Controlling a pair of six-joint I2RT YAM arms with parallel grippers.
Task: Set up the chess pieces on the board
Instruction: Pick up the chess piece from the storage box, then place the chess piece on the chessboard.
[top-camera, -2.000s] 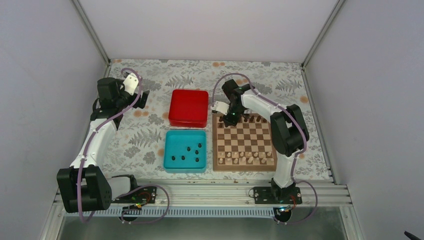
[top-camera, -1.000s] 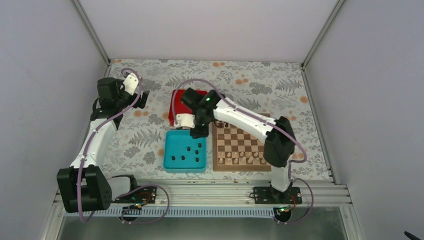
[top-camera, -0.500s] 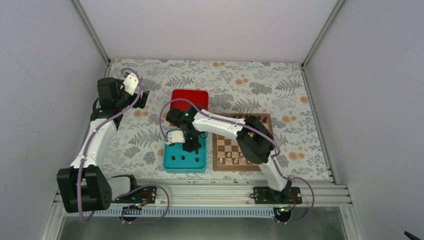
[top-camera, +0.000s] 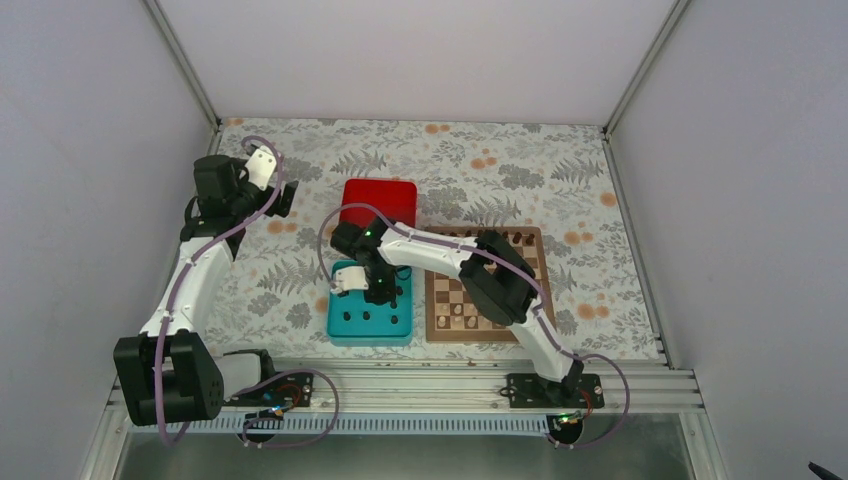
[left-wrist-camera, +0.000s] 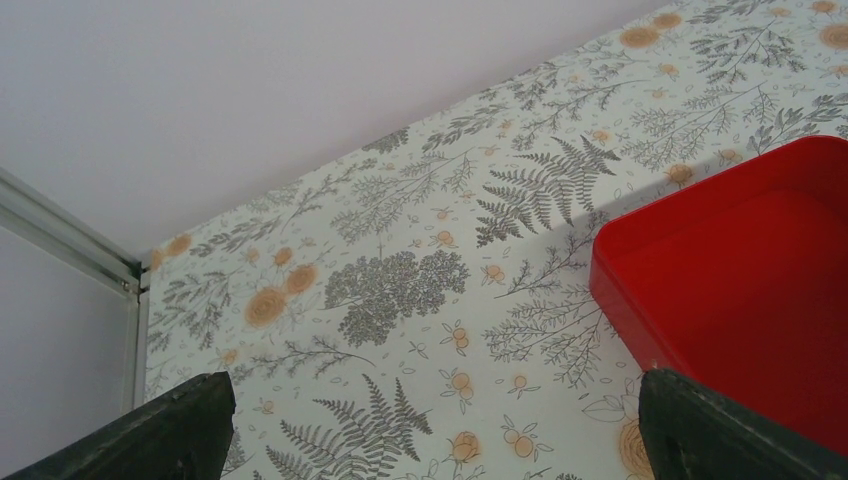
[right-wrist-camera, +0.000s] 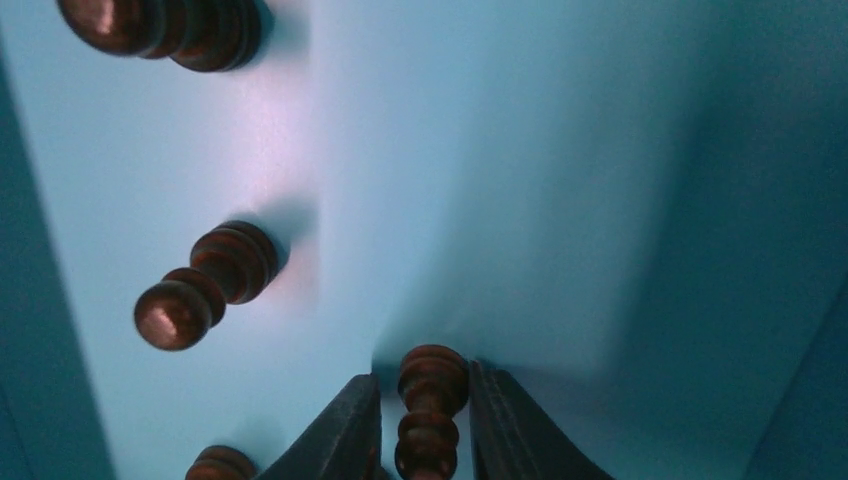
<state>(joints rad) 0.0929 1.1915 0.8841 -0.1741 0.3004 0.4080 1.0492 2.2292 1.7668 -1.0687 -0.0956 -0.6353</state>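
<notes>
My right gripper (top-camera: 378, 290) reaches down into the teal tray (top-camera: 336, 326). In the right wrist view its fingers (right-wrist-camera: 350, 430) straddle an upright dark chess piece (right-wrist-camera: 430, 405) on the tray floor. The right finger touches the piece's base and a thin gap shows on the left side, so the right gripper (right-wrist-camera: 428, 380) is still open around it. Other dark pieces (right-wrist-camera: 205, 285) lie loose nearby, and several (top-camera: 366, 316) show from above. The board (top-camera: 450, 290) lies right of the tray, with dark pieces (top-camera: 515, 238) on its far row. My left gripper (top-camera: 285, 197) hangs open and empty.
A red box (top-camera: 378, 200) stands just behind the tray and shows at the right in the left wrist view (left-wrist-camera: 740, 270). Pale cream pieces (top-camera: 460, 318) line the board's near rows. The right arm's elbow hangs over the board. Grey walls enclose the floral table.
The right arm swung left from the board's far row, over the red box, down into the teal tray. Its fingers have narrowed around one dark piece. The left arm has not moved.
</notes>
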